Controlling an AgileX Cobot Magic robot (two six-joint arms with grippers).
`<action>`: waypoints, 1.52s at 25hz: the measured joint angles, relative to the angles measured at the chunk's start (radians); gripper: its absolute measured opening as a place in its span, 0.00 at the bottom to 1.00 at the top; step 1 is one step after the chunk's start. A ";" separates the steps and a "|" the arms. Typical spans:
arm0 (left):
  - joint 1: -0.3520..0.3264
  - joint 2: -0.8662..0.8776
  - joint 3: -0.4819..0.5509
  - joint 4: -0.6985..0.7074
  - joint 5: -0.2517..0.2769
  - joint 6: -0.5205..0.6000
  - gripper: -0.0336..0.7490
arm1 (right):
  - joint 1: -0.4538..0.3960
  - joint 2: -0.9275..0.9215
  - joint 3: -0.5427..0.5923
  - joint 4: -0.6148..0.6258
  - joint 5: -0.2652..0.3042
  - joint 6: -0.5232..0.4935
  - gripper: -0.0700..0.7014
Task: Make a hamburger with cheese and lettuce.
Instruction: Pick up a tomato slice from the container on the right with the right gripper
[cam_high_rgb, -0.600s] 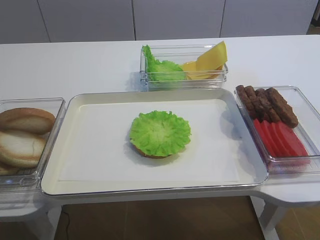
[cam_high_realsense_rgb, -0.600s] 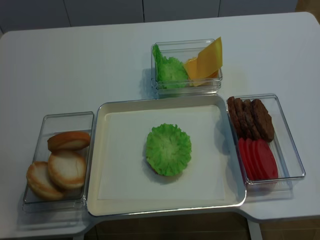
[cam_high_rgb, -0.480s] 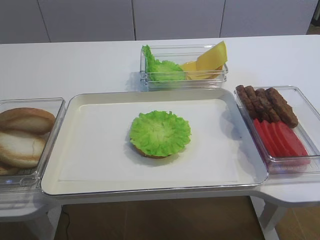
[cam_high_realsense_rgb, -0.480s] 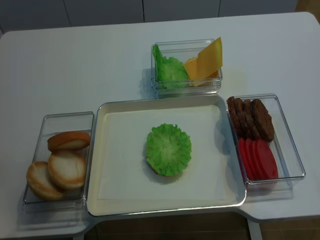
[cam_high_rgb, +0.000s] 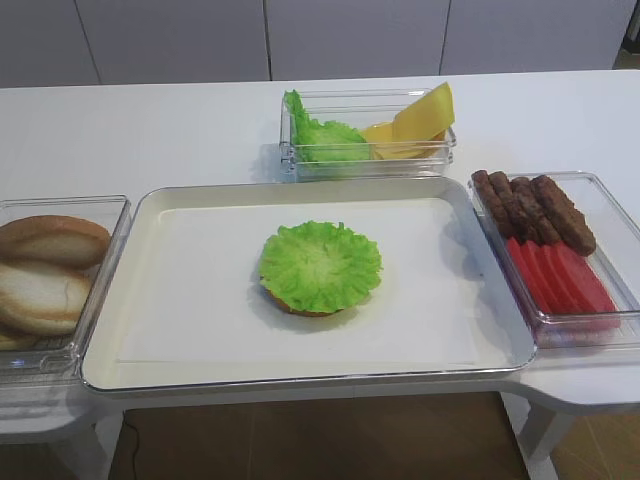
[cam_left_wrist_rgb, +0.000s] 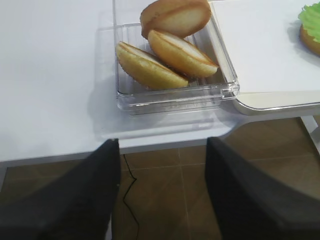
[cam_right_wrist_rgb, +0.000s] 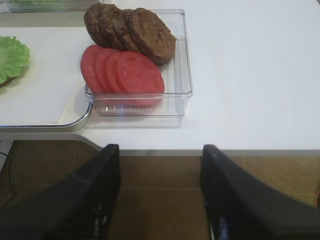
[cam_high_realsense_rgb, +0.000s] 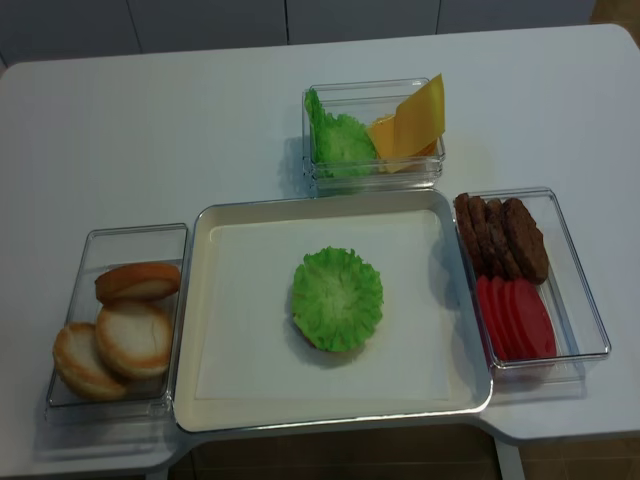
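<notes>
The hamburger (cam_high_rgb: 320, 268) (cam_high_realsense_rgb: 337, 300), a brown bun base topped by a frilly lettuce disc (cam_high_rgb: 322, 262), sits mid-tray. Its edge shows in the right wrist view (cam_right_wrist_rgb: 10, 57) and the left wrist view (cam_left_wrist_rgb: 311, 20). Cheese slices (cam_high_rgb: 418, 118) (cam_high_realsense_rgb: 412, 122) lean in the back clear box beside spare lettuce (cam_high_rgb: 322, 140) (cam_high_realsense_rgb: 342, 140). My right gripper (cam_right_wrist_rgb: 160, 150) is open and empty, low in front of the table edge near the meat box. My left gripper (cam_left_wrist_rgb: 162, 142) is open and empty, off the front edge by the bun box. Neither shows in the exterior views.
The white tray (cam_high_rgb: 200, 330) (cam_high_realsense_rgb: 240, 370) fills the table's middle. A clear box with bun halves (cam_high_rgb: 50, 270) (cam_left_wrist_rgb: 170, 45) stands left. A clear box with brown patties (cam_high_rgb: 535, 205) (cam_right_wrist_rgb: 135, 30) and red slices (cam_high_rgb: 560, 280) (cam_right_wrist_rgb: 122, 72) stands right.
</notes>
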 joint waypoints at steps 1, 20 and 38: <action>0.000 0.000 0.000 0.000 0.000 0.000 0.56 | 0.000 0.000 0.000 0.000 0.000 0.000 0.60; 0.000 0.000 0.000 0.000 0.000 0.000 0.56 | 0.000 0.000 0.000 0.000 0.000 0.000 0.59; 0.000 0.000 0.000 0.000 0.000 0.000 0.56 | 0.000 0.331 -0.204 0.160 -0.164 0.021 0.49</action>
